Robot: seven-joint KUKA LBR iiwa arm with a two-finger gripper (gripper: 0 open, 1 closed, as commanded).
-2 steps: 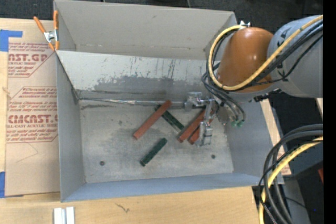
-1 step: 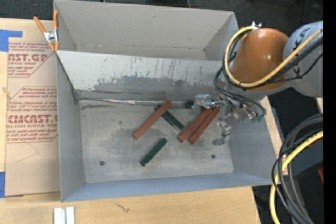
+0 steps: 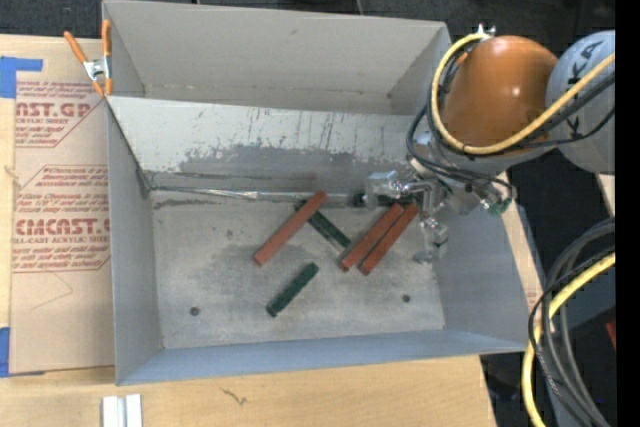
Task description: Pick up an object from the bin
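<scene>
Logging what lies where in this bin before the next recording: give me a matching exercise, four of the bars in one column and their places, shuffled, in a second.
Things
1. lone reddish-brown bar
2. pair of reddish-brown bars
3. longer dark green bar
4. shorter dark green bar

Places
A. between the lone brown bar and the pair
B. mid-floor, slanting toward the back wall
C. nearest the front wall, apart from the rest
D. at the right of the floor, by the gripper

Pairs: 1-B, 2-D, 3-C, 4-A.
</scene>
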